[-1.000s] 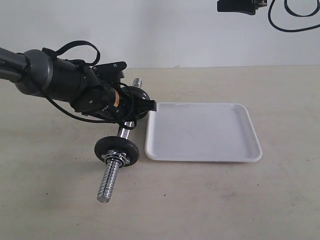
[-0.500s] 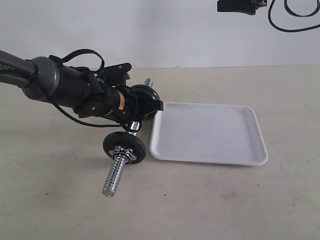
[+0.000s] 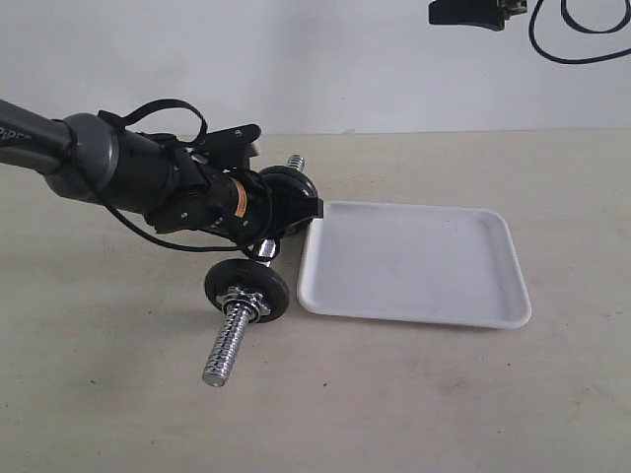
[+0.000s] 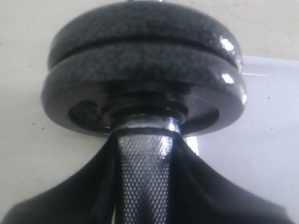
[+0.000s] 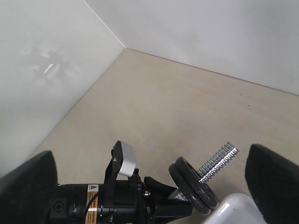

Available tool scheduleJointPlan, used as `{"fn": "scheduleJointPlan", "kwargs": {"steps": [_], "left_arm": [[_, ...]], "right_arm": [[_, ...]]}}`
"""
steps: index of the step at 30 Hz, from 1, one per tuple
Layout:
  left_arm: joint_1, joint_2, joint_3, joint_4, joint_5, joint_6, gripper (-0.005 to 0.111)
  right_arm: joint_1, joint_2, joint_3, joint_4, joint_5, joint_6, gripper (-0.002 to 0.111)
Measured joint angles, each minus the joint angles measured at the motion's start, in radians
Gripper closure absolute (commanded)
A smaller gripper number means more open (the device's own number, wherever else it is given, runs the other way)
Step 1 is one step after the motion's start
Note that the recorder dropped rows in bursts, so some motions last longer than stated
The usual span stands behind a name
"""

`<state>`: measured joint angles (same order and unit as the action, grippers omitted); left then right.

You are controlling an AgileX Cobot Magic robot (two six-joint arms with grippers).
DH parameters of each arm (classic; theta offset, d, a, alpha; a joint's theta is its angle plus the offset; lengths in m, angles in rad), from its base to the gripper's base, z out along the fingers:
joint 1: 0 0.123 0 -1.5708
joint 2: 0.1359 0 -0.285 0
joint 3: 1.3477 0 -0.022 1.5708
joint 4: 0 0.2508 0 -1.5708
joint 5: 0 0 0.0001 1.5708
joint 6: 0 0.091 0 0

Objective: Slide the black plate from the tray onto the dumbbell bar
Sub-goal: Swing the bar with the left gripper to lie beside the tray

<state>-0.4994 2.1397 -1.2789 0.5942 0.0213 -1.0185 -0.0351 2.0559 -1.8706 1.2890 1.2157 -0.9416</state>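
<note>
My left gripper (image 3: 270, 225) is shut on the knurled middle of the dumbbell bar (image 4: 142, 163), its black fingers (image 4: 93, 182) on both sides of the chrome. Just beyond the fingertips, two black plates (image 4: 142, 70) sit side by side on the bar's far end (image 3: 294, 162); I cannot tell which one came from the tray. A third black disc (image 3: 246, 286) with a chrome collar nut sits toward the near threaded end (image 3: 223, 353). The white tray (image 3: 414, 317) lies right beside the bar, and no disc shows on it. My right gripper (image 5: 149, 158) hangs open high above the table.
The beige table (image 3: 414, 394) runs to a white wall at the back. The left arm (image 3: 108, 168) and its cable loop reach in from the left. The right gripper (image 3: 468, 12) and a black cable (image 3: 572, 49) show at the top edge.
My left gripper has carried the dumbbell to the right, and the tray has slid right with it. Most of that happened in the first half second. The right gripper has stayed still.
</note>
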Motion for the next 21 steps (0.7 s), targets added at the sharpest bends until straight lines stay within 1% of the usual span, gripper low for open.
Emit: {"fn": "scheduleJointPlan", "kwargs": {"steps": [3,8,11,12,14,16,21], "left_arm": [[0.0,0.0,0.0,0.005,0.0,0.0,0.088],[0.0,0.0,0.0,0.032,0.0,0.0,0.058],[0.006,-0.007,-0.002,0.034,-0.097,0.0,0.042],[0.01,-0.009,-0.012,0.036,-0.241,-0.002,0.04],[0.006,-0.025,-0.03,0.042,-0.415,-0.004,0.039],[0.001,-0.035,-0.033,0.047,-0.469,-0.006,0.039],[0.001,-0.035,-0.033,0.05,-0.469,-0.008,0.039]], "right_arm": [[0.0,0.0,0.0,0.0,0.0,0.0,0.005],[0.0,0.0,0.0,-0.003,0.0,0.0,0.005],[0.0,0.0,0.0,-0.003,0.0,0.0,0.005],[0.0,0.0,0.0,-0.003,0.0,0.0,0.005],[0.0,0.0,0.0,-0.003,0.0,0.0,0.005],[0.0,0.0,0.0,-0.003,0.0,0.0,0.005],[0.0,0.0,0.0,-0.003,0.0,0.0,0.005]]}}
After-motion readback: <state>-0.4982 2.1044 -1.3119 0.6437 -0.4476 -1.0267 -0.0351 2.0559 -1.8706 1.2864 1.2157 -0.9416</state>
